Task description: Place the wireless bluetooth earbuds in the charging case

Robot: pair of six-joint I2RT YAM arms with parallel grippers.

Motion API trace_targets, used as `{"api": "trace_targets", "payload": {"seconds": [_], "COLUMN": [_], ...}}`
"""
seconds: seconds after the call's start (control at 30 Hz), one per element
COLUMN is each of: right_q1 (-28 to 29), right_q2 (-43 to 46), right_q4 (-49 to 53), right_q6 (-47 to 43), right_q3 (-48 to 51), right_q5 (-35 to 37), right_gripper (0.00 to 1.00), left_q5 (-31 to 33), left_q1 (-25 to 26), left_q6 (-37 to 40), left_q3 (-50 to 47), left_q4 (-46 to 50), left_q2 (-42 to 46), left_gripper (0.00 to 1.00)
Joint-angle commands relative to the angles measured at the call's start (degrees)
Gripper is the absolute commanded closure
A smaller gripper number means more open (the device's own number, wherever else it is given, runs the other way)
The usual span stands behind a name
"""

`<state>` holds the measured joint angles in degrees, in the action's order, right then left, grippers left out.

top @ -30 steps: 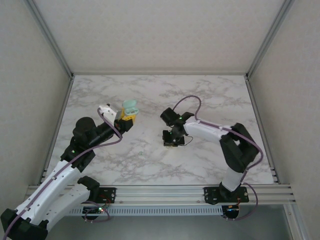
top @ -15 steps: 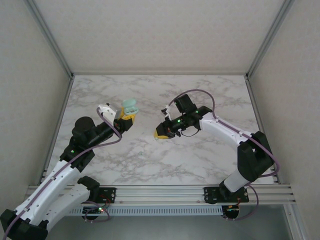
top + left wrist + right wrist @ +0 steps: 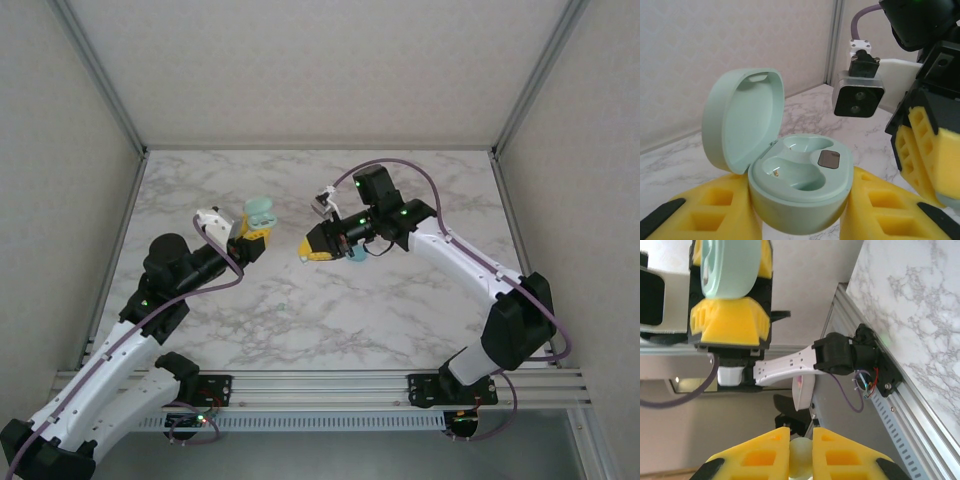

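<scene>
Right fingers: the right gripper has its yellow pads drawn nearly together, pinching a pale mint earbud at the tips.
Left fingers: the left gripper holds its pads part-way apart, clamped on both sides of the charging case, which sits upright between them.
Case state: the lid stands open at 10 o'clock from the base. Both wells look empty, and a small dark patch sits at the 2 o'clock rim.
Held bud's place: in the top view the right gripper hangs in the air at about 4 o'clock from the case, near it but apart.
From the left wrist: the right gripper's pads come in at 3 o'clock, with the right wrist camera at 1 o'clock above the case.
Second bud: a tiny mint speck lies on the marble table, at 6 o'clock from the case and well apart. It is probably another earbud, but too small to be sure.
Step in hand: I judge this to be the carry, with the bud held and neither well filled yet.
Next move: bring the bud's tip over one well, turn it to match the hollow, lower it until seated, then part the pads. The left arm should keep the case level.
Risk: the bud is small and smooth, and a tilted entry could jam it on the rim or flick it out.
</scene>
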<state>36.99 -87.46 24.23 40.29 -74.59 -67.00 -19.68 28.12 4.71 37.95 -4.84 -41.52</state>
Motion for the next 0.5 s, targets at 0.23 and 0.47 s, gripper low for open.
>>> {"api": "trace_targets", "payload": {"seconds": [0.23, 0.47], "right_q1": [-0.59, -2.29], "right_q2": [3.06, 4.61], "right_q4": [-4.00, -5.28], "right_q6": [6.86, 8.34], "right_q3": [2.69, 3.54], "right_q5": [10.06, 11.22], "right_gripper": [0.85, 0.85], "left_q5": [-1.76, -3.14], "left_q1": [-0.34, -0.25], "left_q6": [0.41, 0.03], "left_q3": [2.12, 3.08], "left_q4": [-0.96, -1.26], "left_q2": [-0.02, -2.15], "left_gripper": [0.74, 0.74]}}
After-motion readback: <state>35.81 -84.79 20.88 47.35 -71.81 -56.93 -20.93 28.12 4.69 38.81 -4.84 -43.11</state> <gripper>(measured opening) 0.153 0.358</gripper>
